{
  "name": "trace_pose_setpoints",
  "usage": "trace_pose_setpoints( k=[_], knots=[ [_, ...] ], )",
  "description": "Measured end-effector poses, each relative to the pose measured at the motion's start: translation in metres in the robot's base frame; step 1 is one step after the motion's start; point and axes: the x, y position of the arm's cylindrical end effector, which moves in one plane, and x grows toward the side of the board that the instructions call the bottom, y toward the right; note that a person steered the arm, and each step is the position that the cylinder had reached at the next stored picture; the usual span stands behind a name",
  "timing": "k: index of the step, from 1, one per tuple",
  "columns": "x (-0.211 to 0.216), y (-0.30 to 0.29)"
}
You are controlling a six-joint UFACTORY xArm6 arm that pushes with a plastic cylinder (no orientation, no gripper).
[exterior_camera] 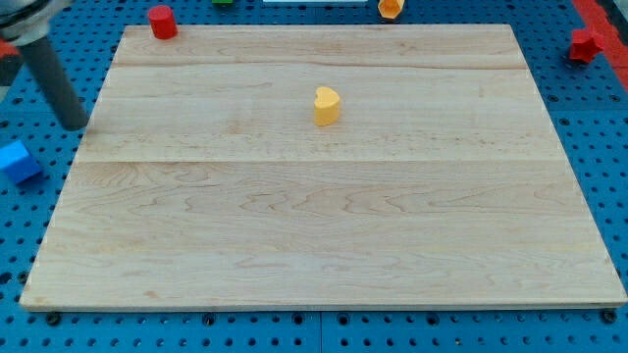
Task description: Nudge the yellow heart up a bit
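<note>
A yellow heart (327, 105) stands alone on the wooden board (324, 226), a little above the board's middle. My rod comes down at the view's upper left, and my tip (77, 126) sits just off the board's left edge, over the blue pegboard. The tip is far to the left of the yellow heart and slightly lower in the view. Nothing touches the heart.
A red cylinder (163, 22) stands at the board's top left corner. A blue block (17, 162) lies off the board at the left. An orange block (392, 7) and a green block (224, 2) sit beyond the top edge, and a red block (586, 43) off the top right.
</note>
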Motion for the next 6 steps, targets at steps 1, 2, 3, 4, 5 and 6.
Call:
trace_pose_setpoints(
  k=[1,2,3,4,5,6],
  knots=[
    [-0.009,0.022],
    [-0.026,0.165],
    [0.104,0.248],
    [0.223,0.276],
    [0.212,0.441],
    [0.18,0.591]
  ],
)
